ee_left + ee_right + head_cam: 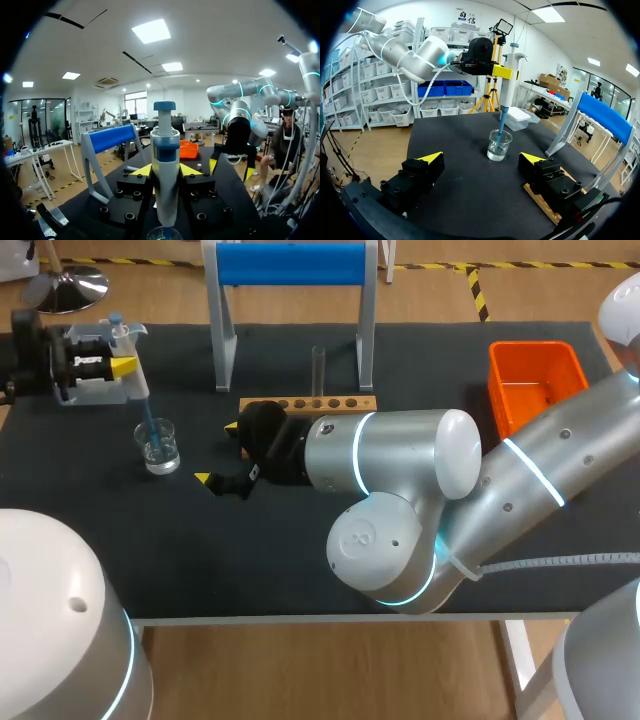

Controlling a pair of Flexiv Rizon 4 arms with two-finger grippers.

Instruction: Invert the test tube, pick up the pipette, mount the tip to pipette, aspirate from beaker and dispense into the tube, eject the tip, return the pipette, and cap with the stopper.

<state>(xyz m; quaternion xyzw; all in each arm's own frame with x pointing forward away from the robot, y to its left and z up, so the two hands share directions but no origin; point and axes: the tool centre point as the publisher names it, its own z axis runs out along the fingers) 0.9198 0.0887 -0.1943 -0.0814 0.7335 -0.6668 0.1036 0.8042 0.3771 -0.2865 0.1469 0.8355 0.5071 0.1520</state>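
My left gripper (110, 362) is shut on the white and blue pipette (128, 350) at the table's far left. The pipette's blue tip (148, 422) reaches down into the glass beaker (158, 446), which holds clear liquid. In the left wrist view the pipette (165, 165) stands upright between the yellow fingertips (142, 171), above the beaker rim (164, 233). My right gripper (218, 453) hangs open just right of the beaker, with nothing between its fingers; the beaker (499, 146) stands ahead of it. A clear test tube (318, 366) stands upright in the wooden rack (308, 403).
A blue-topped stand (290, 265) stands behind the rack at the back. An orange bin (535, 380) sits at the far right. A white box (519, 118) lies behind the beaker. My right arm's elbow (400, 530) fills the table's middle front.
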